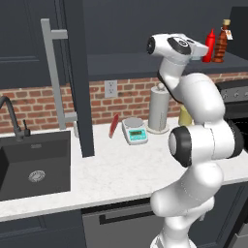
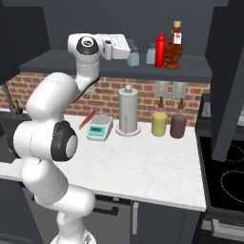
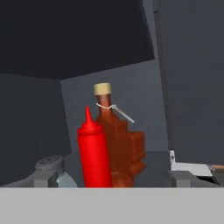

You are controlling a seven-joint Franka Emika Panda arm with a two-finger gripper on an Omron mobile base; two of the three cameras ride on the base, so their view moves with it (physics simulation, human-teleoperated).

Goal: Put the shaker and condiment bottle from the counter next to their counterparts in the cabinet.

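My jaws (image 2: 130,50) stand spread on the cabinet shelf (image 2: 200,66), with the upright shaker (image 2: 134,57) just at their tips and the condiment bottle (image 2: 175,46) at three o'clock beside the red squeeze bottle (image 2: 160,49).

On the cabinet (image 2: 143,66) shelf, seen from the right base view, two shakers stand side by side: one shaker (image 2: 133,58) just before the tool (image 2: 129,49), the other shaker (image 2: 151,54) to its right. Right of them stands the squeeze bottle (image 2: 160,49), and the condiment bottle (image 2: 175,45) is just beside it, farther right.

Below, on the counter (image 2: 143,167), a scale (image 2: 99,127) lies left of a paper towel roll (image 2: 127,110). Right of the roll stand two canisters, the left canister (image 2: 159,124) beside the right canister (image 2: 178,126), all along the brick wall (image 2: 143,93). The sink (image 1: 34,164) is set in the counter's far left, with the open cabinet door (image 1: 80,77) hanging between sink and scale.
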